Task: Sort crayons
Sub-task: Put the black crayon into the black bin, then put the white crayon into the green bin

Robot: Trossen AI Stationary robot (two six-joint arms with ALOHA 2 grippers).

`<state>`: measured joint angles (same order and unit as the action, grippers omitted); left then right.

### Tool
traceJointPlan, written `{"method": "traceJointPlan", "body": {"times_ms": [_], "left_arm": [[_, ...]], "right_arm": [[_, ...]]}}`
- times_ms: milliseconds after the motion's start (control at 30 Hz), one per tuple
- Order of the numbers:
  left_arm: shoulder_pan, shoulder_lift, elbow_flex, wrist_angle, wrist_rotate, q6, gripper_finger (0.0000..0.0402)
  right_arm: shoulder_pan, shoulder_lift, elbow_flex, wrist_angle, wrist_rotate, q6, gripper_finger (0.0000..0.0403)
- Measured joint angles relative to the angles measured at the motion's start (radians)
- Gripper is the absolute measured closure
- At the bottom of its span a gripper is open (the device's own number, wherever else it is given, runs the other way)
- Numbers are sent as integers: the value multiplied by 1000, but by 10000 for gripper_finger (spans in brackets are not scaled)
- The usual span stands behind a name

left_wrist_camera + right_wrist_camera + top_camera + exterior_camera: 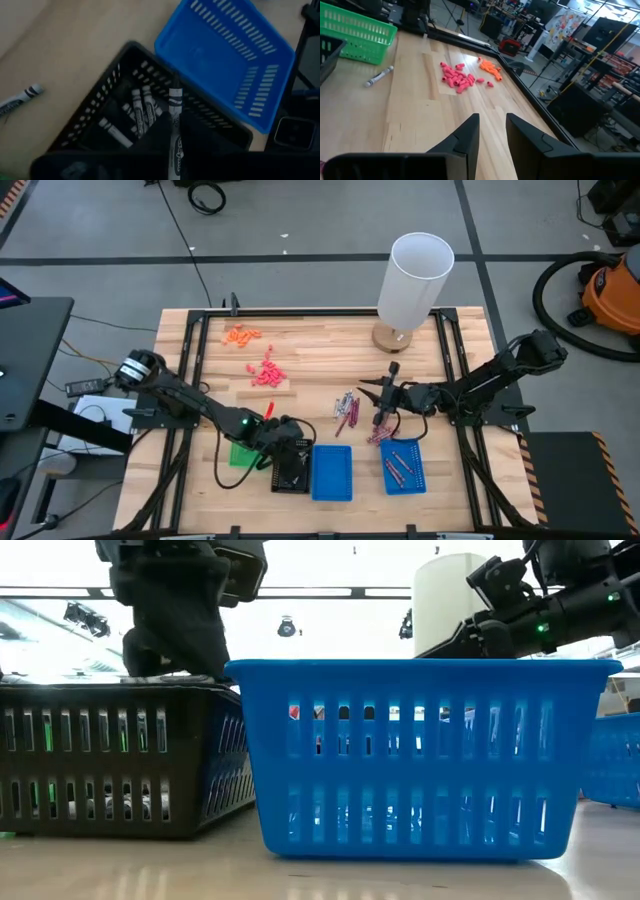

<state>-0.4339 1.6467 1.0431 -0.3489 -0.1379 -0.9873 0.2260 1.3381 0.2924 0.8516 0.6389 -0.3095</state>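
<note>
Four trays (pixel 331 472) sit along a pale wooden table's (pixel 320 345) near edge.

Left gripper (pixel 289 463) fingers seemingly pinched, right gripper (pixel 492 131) fingers parted

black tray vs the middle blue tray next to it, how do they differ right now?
Colour: the black slotted plastic tray is black; the middle blue slotted plastic tray is blue. Contents: the black tray holds several grey crayons; the blue tray looks empty. Attention: the left gripper hangs over the black tray with a grey crayon between its fingers; nothing is over the blue tray. Shared: rectangular shape, slotted walls, similar size, side by side.
</note>
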Motion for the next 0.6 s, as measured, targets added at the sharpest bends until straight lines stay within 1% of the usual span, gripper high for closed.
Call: {"method": "traceJointPlan", "body": {"times_ms": [133,267,333,433,533,600], "left_arm": [[-5,1,0,-30,6,14,303],[20,-28,0,-68,35,104,255],[40,-52,0,-87,35,155,244],[76,-75,0,-143,24,229,241],[115,-71,0,-219,10,353,240],[145,-48,1,-238,8,438,240]], "right_arm": [[3,0,0,0,-5,7,298],[15,0,0,0,-23,21,298],[20,0,0,0,-29,21,298],[21,0,0,0,-31,21,298],[21,0,0,0,-31,21,298],[21,0,0,0,-31,21,298]]}}
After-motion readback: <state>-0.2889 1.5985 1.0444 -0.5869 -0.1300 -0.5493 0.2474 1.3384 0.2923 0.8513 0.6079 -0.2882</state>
